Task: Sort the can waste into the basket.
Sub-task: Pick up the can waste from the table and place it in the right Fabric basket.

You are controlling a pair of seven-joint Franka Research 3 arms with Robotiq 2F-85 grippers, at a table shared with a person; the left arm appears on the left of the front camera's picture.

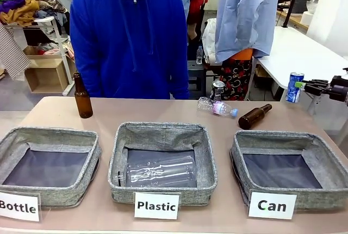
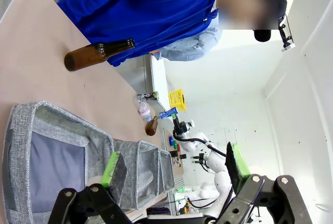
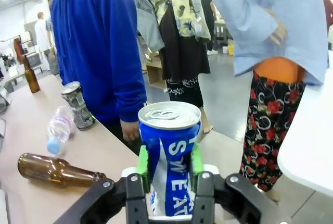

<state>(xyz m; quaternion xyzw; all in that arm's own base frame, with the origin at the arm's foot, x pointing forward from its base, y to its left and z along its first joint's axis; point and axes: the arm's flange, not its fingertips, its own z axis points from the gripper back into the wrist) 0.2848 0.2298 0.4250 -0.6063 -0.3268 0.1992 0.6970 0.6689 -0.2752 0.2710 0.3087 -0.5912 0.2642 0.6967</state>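
Note:
My right gripper (image 3: 169, 168) is shut on the blue can (image 3: 169, 153), its green pads pressed against the can's two sides. The can stands upright in the grip. In the front view the right gripper (image 1: 308, 86) holds this blue can (image 1: 294, 87) in the air off the table's far right, beyond the basket (image 1: 272, 139) with the "Can" card. The dark grey can (image 1: 217, 89) stands upright at the table's far edge, and it appears again in the right wrist view (image 3: 77, 105). My left gripper (image 2: 174, 166) is open with nothing between its fingers.
A clear plastic bottle (image 1: 217, 107) and a brown bottle (image 1: 254, 116) lie behind the Can basket. Another brown bottle (image 1: 82, 97) stands at the far left. The Plastic basket (image 1: 163, 133) holds a clear bottle; the Bottle basket (image 1: 51, 136) is on the left. A person in blue (image 1: 130, 32) stands across the table.

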